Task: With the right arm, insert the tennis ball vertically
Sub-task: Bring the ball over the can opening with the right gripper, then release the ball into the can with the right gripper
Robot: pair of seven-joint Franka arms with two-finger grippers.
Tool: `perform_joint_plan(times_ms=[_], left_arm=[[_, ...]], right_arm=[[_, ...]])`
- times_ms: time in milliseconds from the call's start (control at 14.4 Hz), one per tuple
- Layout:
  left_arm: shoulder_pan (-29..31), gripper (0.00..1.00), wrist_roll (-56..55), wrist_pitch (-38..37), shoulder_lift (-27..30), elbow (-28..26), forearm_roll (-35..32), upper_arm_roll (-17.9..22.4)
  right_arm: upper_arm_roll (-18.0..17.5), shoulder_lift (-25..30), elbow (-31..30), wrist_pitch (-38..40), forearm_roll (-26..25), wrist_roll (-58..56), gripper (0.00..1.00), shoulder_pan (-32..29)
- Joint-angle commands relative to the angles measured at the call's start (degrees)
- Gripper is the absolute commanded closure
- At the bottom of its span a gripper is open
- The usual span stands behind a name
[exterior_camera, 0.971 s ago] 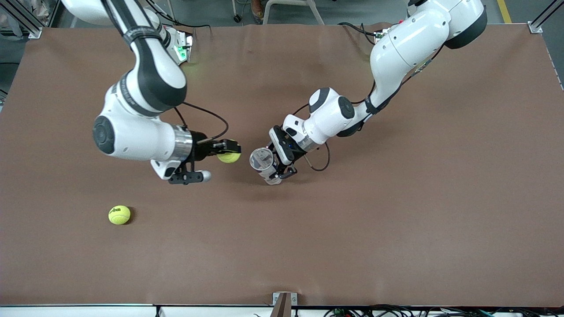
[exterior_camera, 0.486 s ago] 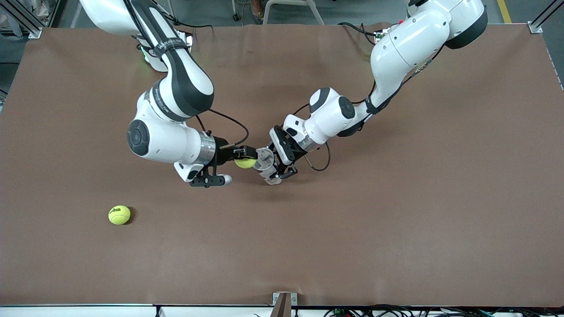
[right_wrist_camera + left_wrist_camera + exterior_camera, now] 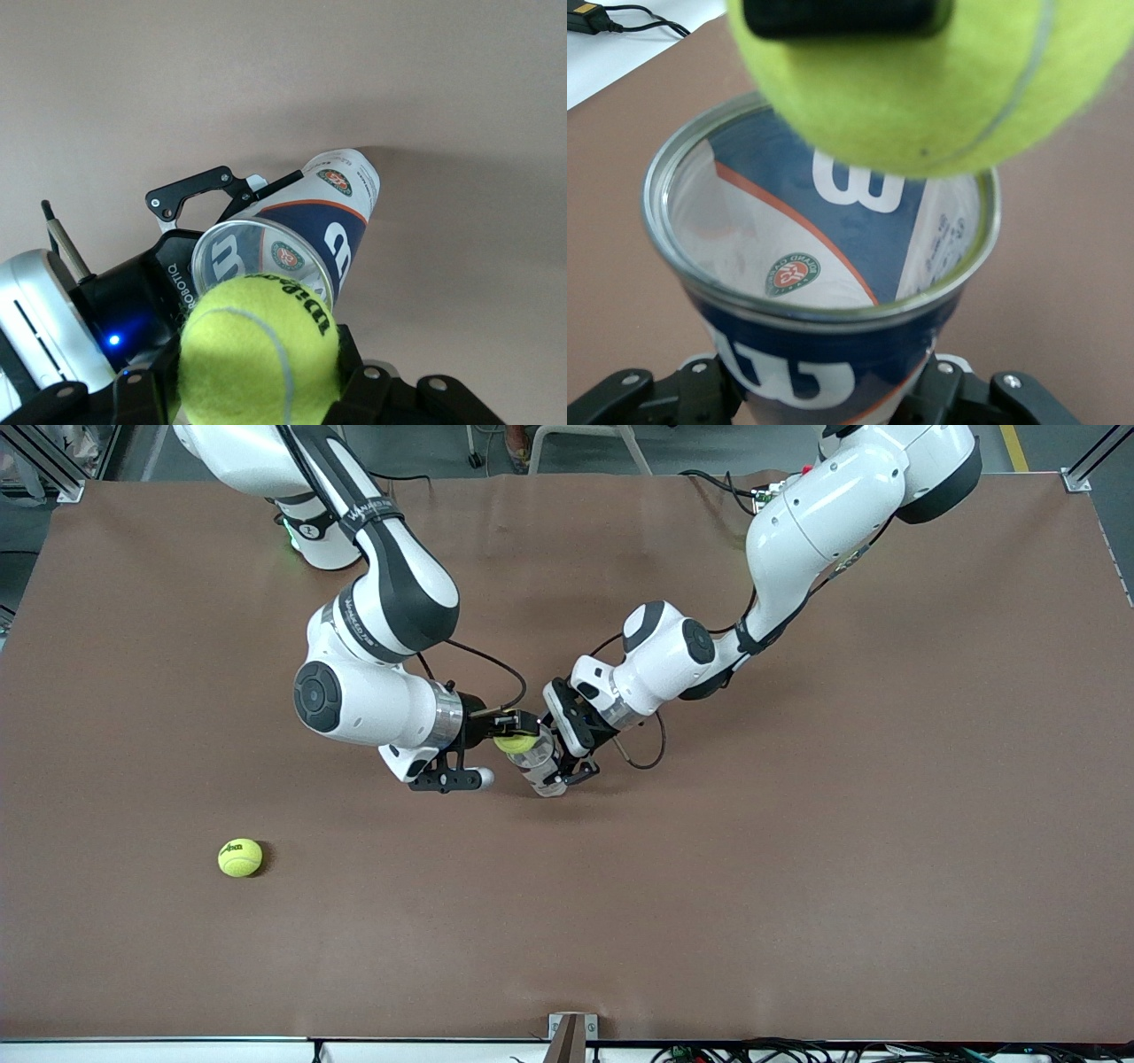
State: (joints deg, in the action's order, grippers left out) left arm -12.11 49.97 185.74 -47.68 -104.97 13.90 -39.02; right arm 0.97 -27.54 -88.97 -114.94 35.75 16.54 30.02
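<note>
From the front camera I see my right gripper (image 3: 512, 737) clamped on a tennis ball (image 3: 516, 743), right over the mouth of the ball can (image 3: 538, 765), which my left gripper (image 3: 560, 766) holds. A second ball (image 3: 240, 857) lies on the table (image 3: 797, 868), well apart. Left wrist view: ball (image 3: 939, 80) just above the can's rim (image 3: 819, 305). Right wrist view: ball (image 3: 259, 350) gripped, the can (image 3: 297, 239) just below it.

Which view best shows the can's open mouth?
The left wrist view: the can fills it, its rim and inside clear under the tennis ball. In the right wrist view the ball overlaps the mouth; in the front view it covers most of it.
</note>
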Motion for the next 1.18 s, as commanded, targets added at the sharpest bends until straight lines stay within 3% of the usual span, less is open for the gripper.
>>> perform_joint_plan(times_ms=[0,208,277,347,416,832,1110], left_arm=[[0.50,0.30,0.92,0.32,-0.40,-1.20,1.39,-0.62],[0.50,0.30,0.92,0.32,-0.40,-1.11,1.31,-0.62],[0.50,0.30,0.92,0.32,-0.40,-1.11,1.31,-0.62],[0.50,0.30,0.92,0.32,-0.40,-1.11,1.31,-0.62],[0.50,0.30,0.92,0.32,-0.48,-1.11,1.31,-0.62],[0.50,0.30,0.92,0.32,-0.40,-1.11,1.31,-0.62],[0.50,0.30,0.92,0.32,-0.40,-1.11,1.31,-0.62]], right_arm=[[0.35,-1.46,2.14,0.15,0.99,1.13,0.64,0.39],[0.35,-1.81,2.58,0.06,0.82,1.13,0.55,0.56],[0.35,-1.98,3.19,-0.02,0.73,1.04,0.40,0.65],[0.44,-1.99,3.54,-0.03,0.38,0.95,0.07,0.74],[0.44,-1.99,3.80,-0.03,0.29,0.95,0.00,1.09],[1.05,-1.72,4.16,0.76,0.03,0.95,0.00,0.04],[5.87,-1.11,4.60,4.63,-5.05,0.25,0.00,-5.22]])
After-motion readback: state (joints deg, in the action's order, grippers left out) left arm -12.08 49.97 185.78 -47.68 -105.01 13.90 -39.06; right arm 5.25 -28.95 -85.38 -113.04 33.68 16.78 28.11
